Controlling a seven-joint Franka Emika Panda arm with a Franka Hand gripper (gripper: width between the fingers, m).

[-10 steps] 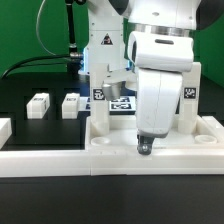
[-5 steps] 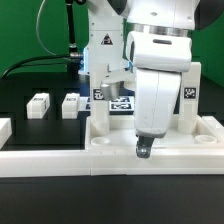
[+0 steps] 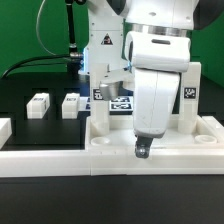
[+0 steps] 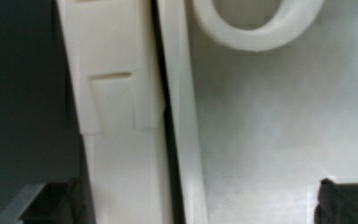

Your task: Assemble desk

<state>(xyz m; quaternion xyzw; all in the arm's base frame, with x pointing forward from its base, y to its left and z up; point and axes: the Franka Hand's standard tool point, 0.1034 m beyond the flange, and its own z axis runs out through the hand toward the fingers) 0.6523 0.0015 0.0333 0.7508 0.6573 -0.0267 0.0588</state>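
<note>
A black table [image 3: 40, 130] before a green backdrop [image 3: 22, 32] carries the white desk [image 3: 100, 122].

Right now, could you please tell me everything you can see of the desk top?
The desk top is a white, plastic-looking tray with a raised rim and round corner sockets. It lies flat on the black table at the exterior view's right, just behind the front rail. Two white legs stand upright at its corners. The open claw hangs just over it, gripping nothing.
</note>
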